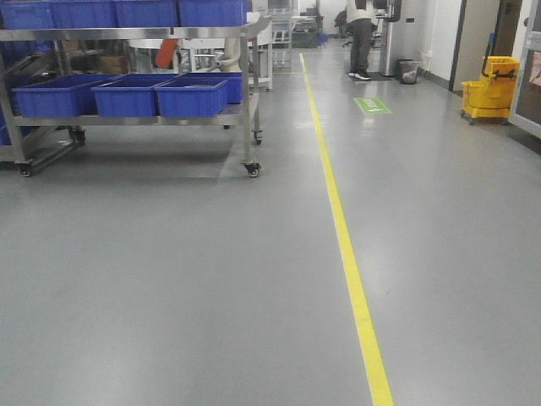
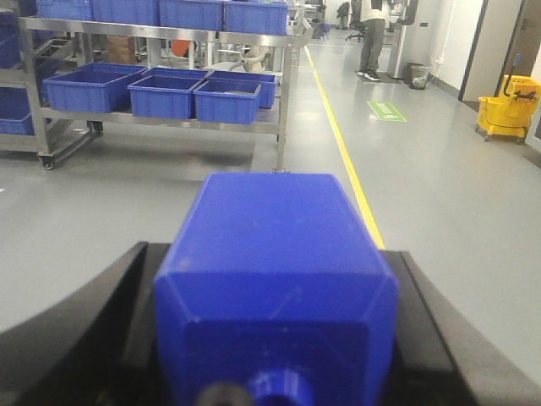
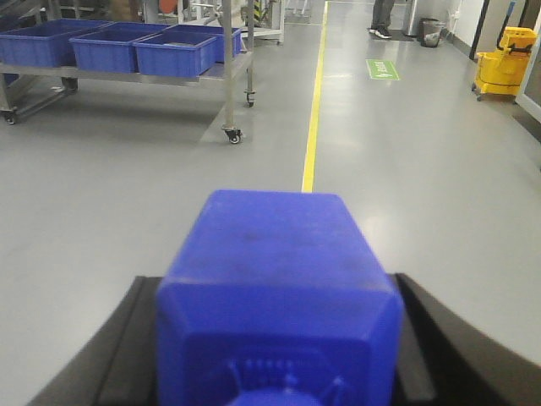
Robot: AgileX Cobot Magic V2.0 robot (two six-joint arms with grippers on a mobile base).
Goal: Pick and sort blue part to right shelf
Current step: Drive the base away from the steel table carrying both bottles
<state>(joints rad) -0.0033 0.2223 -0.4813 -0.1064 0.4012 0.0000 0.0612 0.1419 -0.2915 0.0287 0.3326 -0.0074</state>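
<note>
The blue part (image 3: pixel 275 254) sits near the camera in the right gripper (image 3: pixel 275 292). Its smooth wide front faces the lens, and black fingers (image 3: pixel 127 338) press its two flat sides, so the pincer is clamped on it. The left gripper (image 2: pixel 275 254) likewise grips a squat blue block (image 2: pixel 270 220) with a small knob. The part looks like stiff moulded plastic, probably light, not fragile, with smooth faces that might slip. The broad flat sides below the sloped shoulders seem the best hold, not the short neck. A rack (image 1: pixel 245 101) with blue bins (image 1: pixel 190 97) stands far left, beside a yellow line (image 1: pixel 351 271) on the floor.
</note>
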